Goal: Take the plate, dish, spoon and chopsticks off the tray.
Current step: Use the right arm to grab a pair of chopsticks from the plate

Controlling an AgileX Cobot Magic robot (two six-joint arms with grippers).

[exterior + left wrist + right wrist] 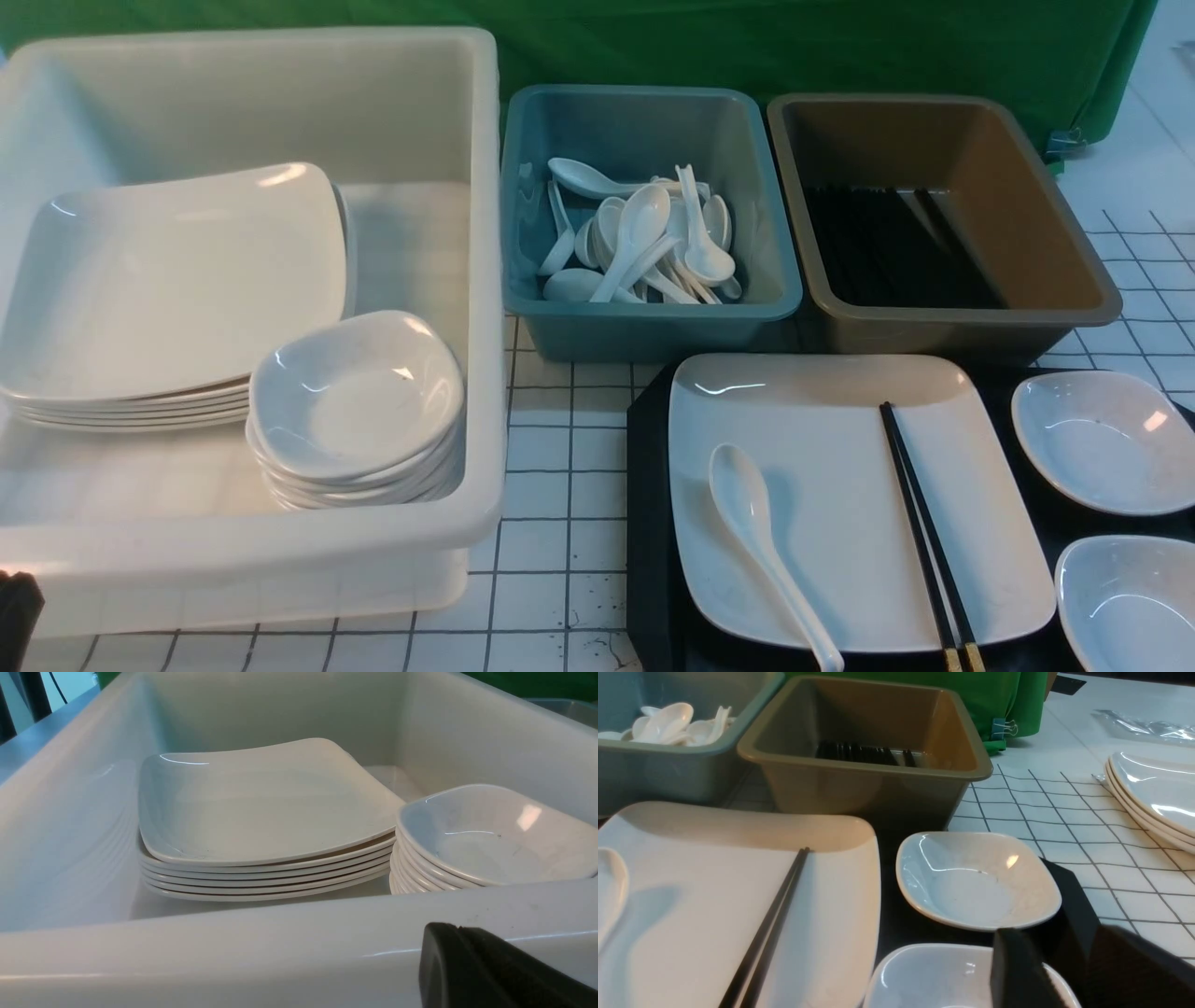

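Observation:
The black tray (649, 523) lies at the front right. On it rests the large white plate (840, 485), with the white spoon (756, 541) on its left side and the black chopsticks (920, 523) on its right. Two small white dishes sit to the plate's right, a far dish (1102, 448) and a near dish (1130, 602). In the right wrist view my right gripper (1057, 938) is open, its jaws apart above the near dish's (934, 975) rim. My left gripper (458, 927) is shut and empty, low before the white tub's (233, 952) near wall.
The white tub (485, 280) on the left holds a stack of plates (168, 289) and a stack of small dishes (355, 401). Behind the tray stand a teal tub (644, 322) of spoons and a brown tub (952, 322) of chopsticks. More plates (1153, 793) are stacked far right.

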